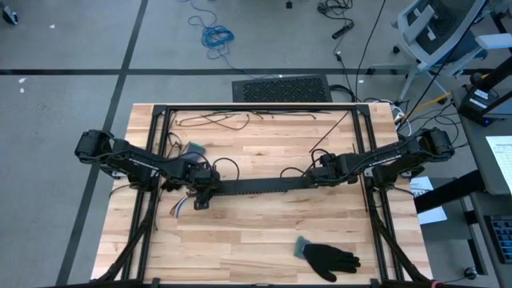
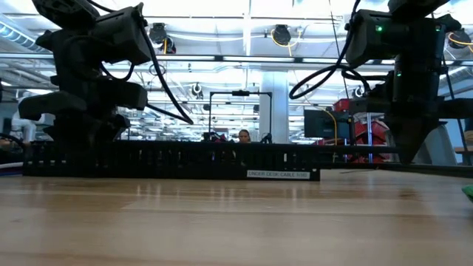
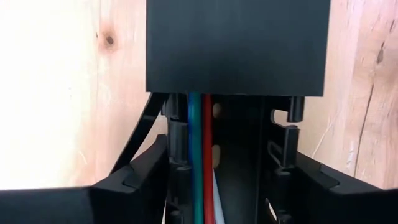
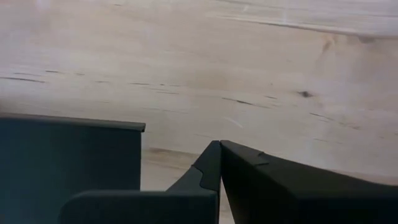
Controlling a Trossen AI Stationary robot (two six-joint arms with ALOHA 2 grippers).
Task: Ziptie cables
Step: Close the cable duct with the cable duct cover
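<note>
Across the middle of the bench (image 1: pixel 264 236), the black slotted strip (image 1: pixel 256 186) lies lengthwise between both arms, with bare wood open toward the near edge except for a black glove (image 1: pixel 330 258) near the right corner. At the strip's left end the left gripper (image 1: pixel 202 192) holds its fingers (image 3: pixel 143 171) parted astride the strip, where the cables (image 3: pixel 200 155) run inside the channel and their loose ends fan out onto the wood beside it. At the right end the right gripper (image 1: pixel 314 176) rests with fingers (image 4: pixel 242 171) closed, tips just above bare wood beside the strip's corner.
</note>
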